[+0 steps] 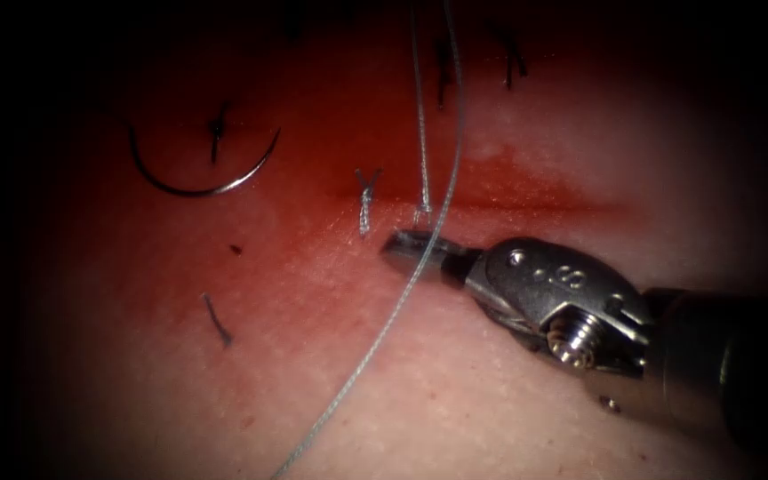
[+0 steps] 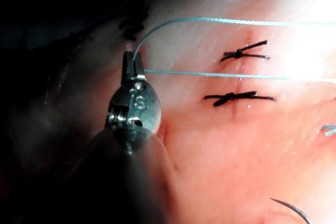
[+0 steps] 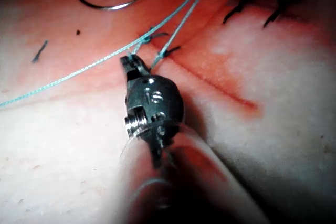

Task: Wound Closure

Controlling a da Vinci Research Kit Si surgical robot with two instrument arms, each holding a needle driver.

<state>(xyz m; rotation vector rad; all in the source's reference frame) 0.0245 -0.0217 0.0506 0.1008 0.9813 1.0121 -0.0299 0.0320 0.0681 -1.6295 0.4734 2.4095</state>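
The tissue is pale pork belly stained with red fluid along the cut, which runs level from the middle toward the right edge of the tissue. Dark finished stitches sit toward its far edge, and short cut ends of thread lie loose toward its left edge.

The needle lies free on the tissue surface near the far left edge, curve down like a bowl, well apart from both tools and not in the tissue; neither tool holds it.

The right tool comes in from the right edge and its tip rests just below the cut, beside a small knot. Its jaws look pressed together, and the thread crosses right over them; in the right wrist view the strand seems to meet the jaw tip, but whether it is pinched or only lying across I cannot tell.

In the left wrist view the left tool has its jaws pinched on the thread, which bends away from the tip in 2 strands running over the stitches.

As a judgement, good handling here means even tension on both strands, pulling level with the cut rather than upward, and keeping the right tool's tip off the tissue so the knot is not dragged or the edge torn.
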